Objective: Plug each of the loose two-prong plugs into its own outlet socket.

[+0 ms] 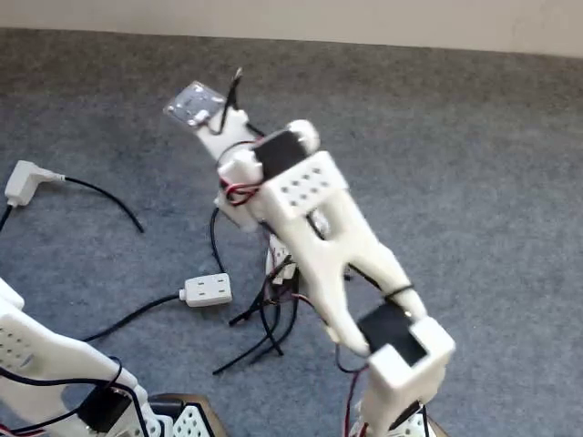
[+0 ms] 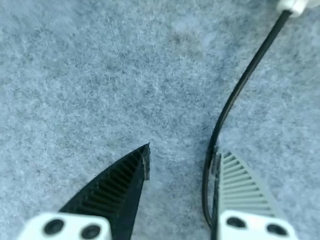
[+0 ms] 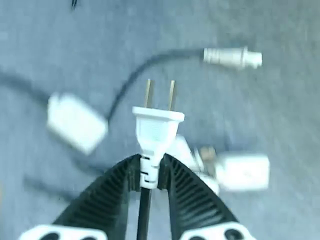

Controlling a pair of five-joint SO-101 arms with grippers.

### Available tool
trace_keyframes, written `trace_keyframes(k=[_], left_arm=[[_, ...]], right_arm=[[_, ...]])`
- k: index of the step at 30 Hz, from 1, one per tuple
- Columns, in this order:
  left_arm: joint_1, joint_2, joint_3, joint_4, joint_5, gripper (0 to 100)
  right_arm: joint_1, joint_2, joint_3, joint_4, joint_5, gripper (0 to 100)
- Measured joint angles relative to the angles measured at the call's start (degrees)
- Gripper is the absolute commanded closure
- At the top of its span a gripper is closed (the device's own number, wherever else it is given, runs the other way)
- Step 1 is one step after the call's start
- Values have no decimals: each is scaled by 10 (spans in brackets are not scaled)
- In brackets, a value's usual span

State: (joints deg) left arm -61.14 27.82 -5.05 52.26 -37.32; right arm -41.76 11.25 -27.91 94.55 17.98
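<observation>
2 arms work over the grey carpet (image 1: 474, 182). The right arm (image 1: 314, 214) stretches across the carpet's middle. Its right gripper (image 3: 151, 161) is clamped on the neck of 1 white two-prong plug (image 3: 157, 127), with both black fingers (image 3: 112, 192) pressed against it. The plug's 2 brass prongs (image 3: 148, 92) point away from the wrist, and its black cord (image 3: 144, 215) runs back between the fingers. We see the plug held in the air, seated in no socket.

Below it we see white pieces lying on the carpet, among them 1 socket block (image 3: 77, 122), 1 slim round connector (image 3: 232, 57) on a dark lead, and 1 second block (image 3: 242, 172) near the held plug. Blur hides their slots.

From the high view we make out 1 outlet block (image 1: 208, 289) on a black cable near the carpet's middle, apart from the arm. There is also 1 plug (image 1: 18, 182) seated in another outlet block toward the carpet's left side.

The left arm (image 1: 46, 350) sits at the near left corner. Its left gripper (image 2: 182, 150) stands apart and holds nothing, low over the carpet. 1 black lead (image 2: 235, 95) runs along the inner edge of the pale finger (image 2: 242, 185) up to a white plug end (image 2: 295, 5); we cannot tell whether lead and finger touch
</observation>
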Motion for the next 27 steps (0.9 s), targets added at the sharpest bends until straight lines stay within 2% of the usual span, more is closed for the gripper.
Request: trace_keyframes(k=[4, 10, 13, 17, 21, 23, 27], left_arm=[[1, 0, -17, 62, 0, 792], [34, -49, -72, 207, 0, 793], [69, -77, -76, 265, 0, 793], [127, -108, -76, 348, 0, 793], [198, -146, -47, 400, 0, 793], [236, -171, -17, 406, 0, 793], [306, -239, 59, 409, 32, 793]], right_arm=[[57, -79, 39, 34, 55, 993], [137, -207, 236, 30, 129, 993], [174, -286, 379, -37, 159, 993], [218, -391, 606, -175, 179, 993], [230, -468, 813, -287, 180, 993], [244, -486, 869, -321, 167, 993], [298, -490, 884, -354, 135, 993]])
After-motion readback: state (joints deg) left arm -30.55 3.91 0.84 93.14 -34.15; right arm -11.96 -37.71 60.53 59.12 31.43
